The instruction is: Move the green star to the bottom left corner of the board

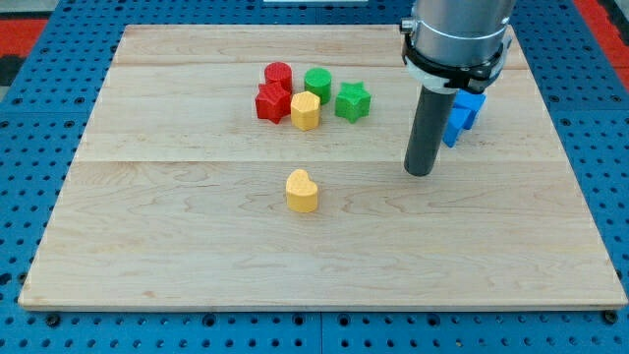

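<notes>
The green star [352, 101] lies in the upper middle of the wooden board [147, 246], at the right end of a cluster of blocks. My tip [421, 171] rests on the board to the right of the star and a little lower, apart from it. The rod rises from the tip toward the view's top, where the arm's grey body hides part of the board's top right.
Left of the star sit a green cylinder [317, 82], a yellow hexagon block [306, 111], a red cylinder [279, 75] and a red star [271, 102]. A yellow heart [303, 191] lies alone mid-board. A blue block [462, 113] is partly hidden behind the rod.
</notes>
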